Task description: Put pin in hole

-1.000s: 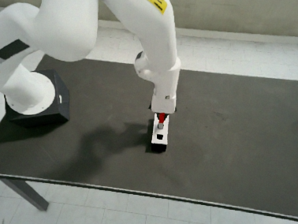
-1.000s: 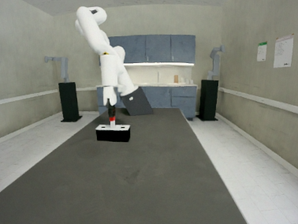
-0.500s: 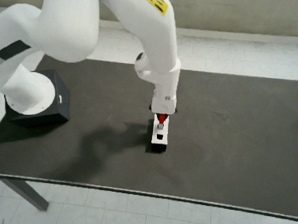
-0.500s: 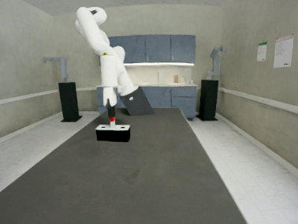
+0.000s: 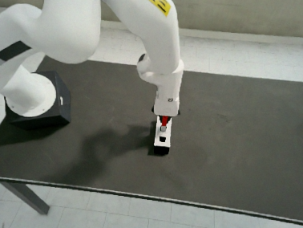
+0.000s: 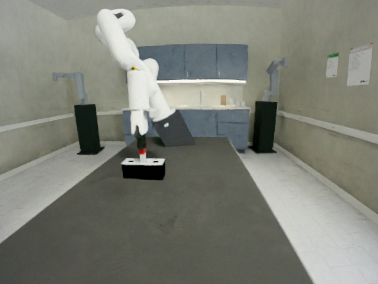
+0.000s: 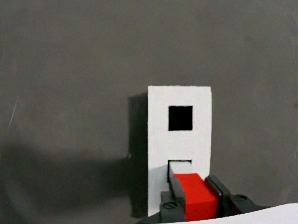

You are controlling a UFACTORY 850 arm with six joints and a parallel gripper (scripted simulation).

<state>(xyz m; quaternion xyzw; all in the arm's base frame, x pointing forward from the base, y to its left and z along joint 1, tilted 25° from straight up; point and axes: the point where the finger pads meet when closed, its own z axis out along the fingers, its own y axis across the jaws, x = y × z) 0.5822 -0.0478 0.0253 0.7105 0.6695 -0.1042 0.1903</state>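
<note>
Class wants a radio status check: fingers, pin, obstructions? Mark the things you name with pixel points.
Fingers [image 5: 164, 117] [image 6: 142, 145] shut on pin [image 5: 164, 120] [image 6: 142, 151] [image 7: 195, 195], red end up. White end at middle hole, some white still showing. No obstruction visible.

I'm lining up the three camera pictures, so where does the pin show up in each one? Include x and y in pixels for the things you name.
Top: the pin [image 5: 164, 121] [image 6: 143, 154] [image 7: 197, 196] is just below the picture's middle, under the gripper [image 5: 164, 120] [image 6: 142, 149] [image 7: 190, 192].
Exterior: left of centre, between gripper and block.
Wrist: bottom, right of centre.
Shared landmark: the block's white top [image 5: 158, 141] [image 6: 133, 161] [image 7: 159, 120].
</note>
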